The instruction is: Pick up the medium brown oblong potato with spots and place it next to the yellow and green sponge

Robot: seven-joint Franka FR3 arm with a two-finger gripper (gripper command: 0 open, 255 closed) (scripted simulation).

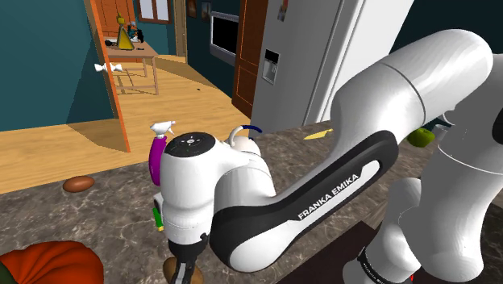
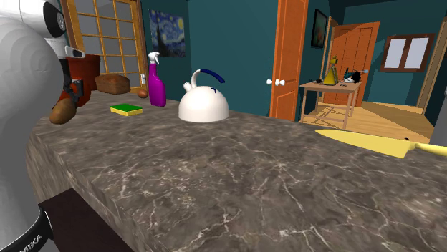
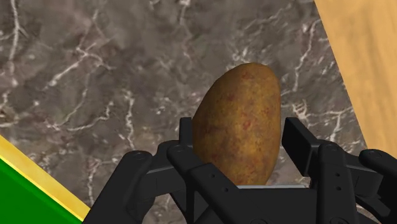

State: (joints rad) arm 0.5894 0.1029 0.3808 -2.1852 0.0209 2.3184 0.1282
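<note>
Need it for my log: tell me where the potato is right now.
The potato is clasped in the gripper over the marble counter, at the second exterior view's far left, a little left of the sponge.

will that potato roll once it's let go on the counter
Probably yes: the potato is a smooth egg-like oval with no flat side, so it may rock or roll on the veined counter. It looks stiff, showing no dent in the pincer. Its rounded, tapering sides might let it slip from a loose grip.
</note>
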